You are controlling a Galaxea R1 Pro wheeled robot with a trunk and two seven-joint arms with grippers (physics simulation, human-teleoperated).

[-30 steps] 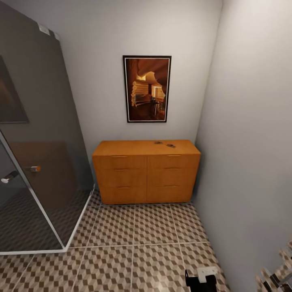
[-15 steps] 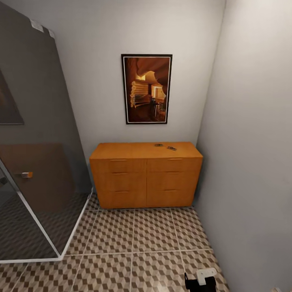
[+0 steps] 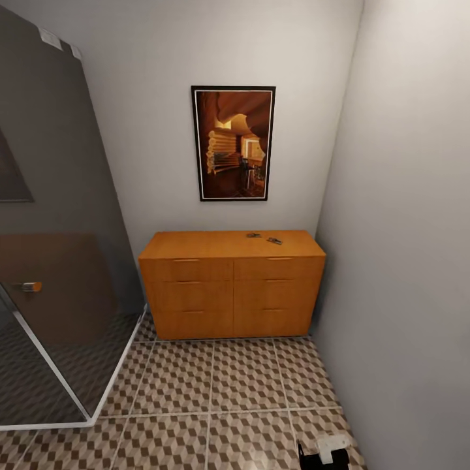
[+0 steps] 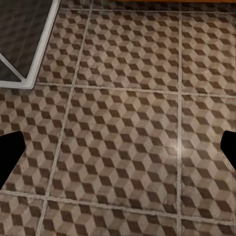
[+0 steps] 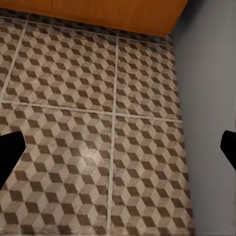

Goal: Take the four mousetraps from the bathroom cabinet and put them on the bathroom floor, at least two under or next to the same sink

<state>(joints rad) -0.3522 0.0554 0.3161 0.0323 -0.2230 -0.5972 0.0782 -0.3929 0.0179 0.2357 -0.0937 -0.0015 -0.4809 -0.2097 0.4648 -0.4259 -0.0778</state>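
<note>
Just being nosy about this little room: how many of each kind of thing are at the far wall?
Orange-brown wooden chest of drawers: 1
Dark-framed wall picture: 1
Grey glass shower screen: 1
Small dark items on the chest's top, too small to identify: 2
Total: 5

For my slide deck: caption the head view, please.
Orange-brown wooden cabinet against the wall, small dark objects on top, cube-patterned tiled floor ahead.

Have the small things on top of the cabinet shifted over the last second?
No. The small dark things keep their spot near the cabinet's right rear; only the camera moved.
</note>
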